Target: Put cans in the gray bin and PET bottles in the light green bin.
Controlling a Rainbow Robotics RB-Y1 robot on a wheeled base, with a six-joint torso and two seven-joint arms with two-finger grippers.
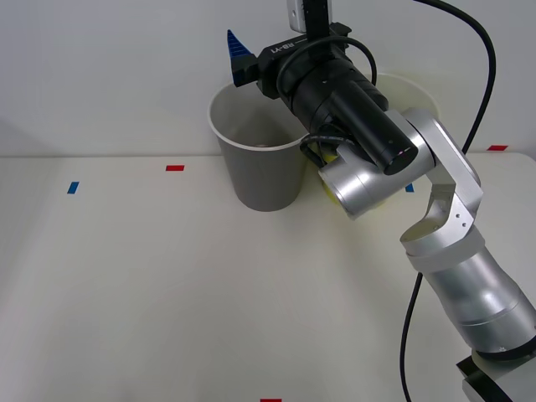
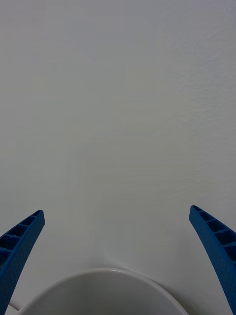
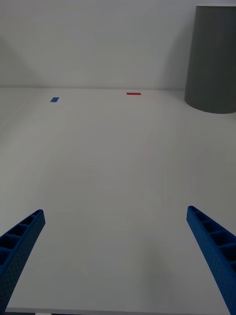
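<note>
The front view looks down and forward from above the arms onto the white table [image 1: 167, 293], its far edge meeting the wall. The right wrist camera sits close over the gray bin [image 2: 101, 293], facing the wall with the white rim just below; that bin [image 1: 261, 155] stands at the table's far edge. The left wrist camera hangs low and well back, looking along the tabletop toward the far edge, sharing the gray bin [image 3: 212, 59] and the red tape mark [image 3: 133, 93] and blue tape mark [image 3: 54, 99] with the front view.
</note>
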